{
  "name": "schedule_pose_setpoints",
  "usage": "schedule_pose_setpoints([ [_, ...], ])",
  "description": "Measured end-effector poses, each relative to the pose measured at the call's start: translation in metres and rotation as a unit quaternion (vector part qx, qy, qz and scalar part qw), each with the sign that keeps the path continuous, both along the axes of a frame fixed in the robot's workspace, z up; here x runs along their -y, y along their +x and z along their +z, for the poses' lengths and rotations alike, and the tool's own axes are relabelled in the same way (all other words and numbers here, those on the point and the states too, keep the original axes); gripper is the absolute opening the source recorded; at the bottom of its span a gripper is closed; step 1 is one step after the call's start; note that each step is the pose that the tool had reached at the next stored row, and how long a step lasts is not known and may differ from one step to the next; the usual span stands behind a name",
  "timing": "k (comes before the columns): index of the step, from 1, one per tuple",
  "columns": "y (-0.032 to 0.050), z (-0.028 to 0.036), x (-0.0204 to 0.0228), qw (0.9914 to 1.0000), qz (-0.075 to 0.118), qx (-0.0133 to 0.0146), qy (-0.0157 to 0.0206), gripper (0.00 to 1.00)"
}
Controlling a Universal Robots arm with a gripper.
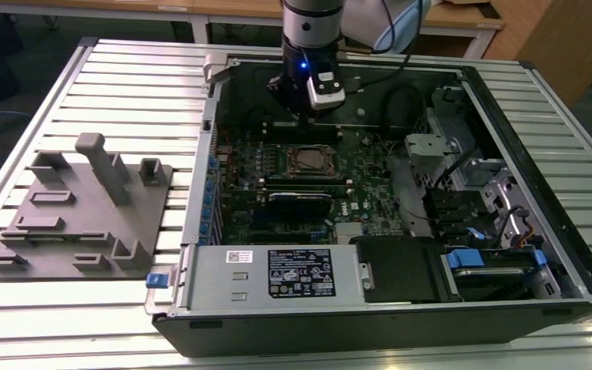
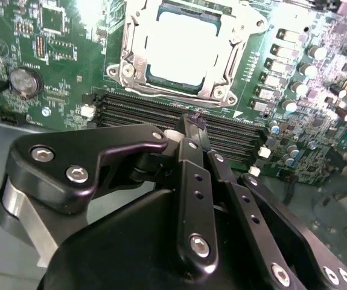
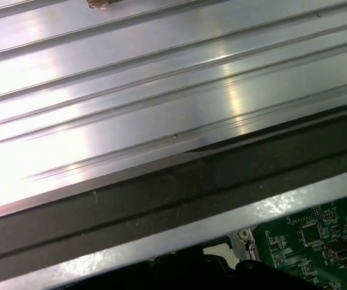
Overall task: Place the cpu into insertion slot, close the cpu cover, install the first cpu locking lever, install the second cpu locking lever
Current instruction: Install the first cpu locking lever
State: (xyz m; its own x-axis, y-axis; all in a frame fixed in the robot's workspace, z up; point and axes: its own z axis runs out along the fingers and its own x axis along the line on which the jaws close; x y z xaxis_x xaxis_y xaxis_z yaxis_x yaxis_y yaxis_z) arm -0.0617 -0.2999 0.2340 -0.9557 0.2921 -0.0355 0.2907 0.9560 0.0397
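Observation:
The cpu (image 2: 182, 45) lies in the insertion slot (image 1: 310, 160) on the green motherboard, and its metal top glares bright in the second wrist view. Flat around it lies the cpu cover (image 2: 131, 67), a silvery frame with a square window. A thin lever rod (image 2: 161, 92) runs along the socket edge nearest the gripper. My gripper (image 2: 192, 121) hangs over the board just beyond the memory slots, a little away from the socket. Its black fingers (image 2: 188, 157) are pressed together with nothing between them. In the exterior view the gripper (image 1: 311, 112) is above the far part of the open case.
The open computer case (image 1: 543, 193) lies on a slatted metal table (image 3: 131, 90). A power supply box (image 1: 275, 274) fills the near side. Drive bays and cables (image 1: 481, 200) are at the exterior view's right. A grey fixture block (image 1: 80, 216) stands on the table at that view's left.

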Motion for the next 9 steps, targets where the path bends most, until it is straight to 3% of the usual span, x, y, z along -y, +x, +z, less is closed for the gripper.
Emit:
schedule_pose_setpoints([
  [4, 0.0000, -0.0004, 0.0000, 0.99958, 0.029, -0.0001, -0.0001, 0.11],
  [7, 0.0001, -0.0005, 0.0005, 0.99947, 0.033, 0.0000, -0.0002, 0.11],
  [9, 0.0000, -0.0005, 0.0035, 0.99947, 0.033, 0.0000, -0.0002, 0.11],
])
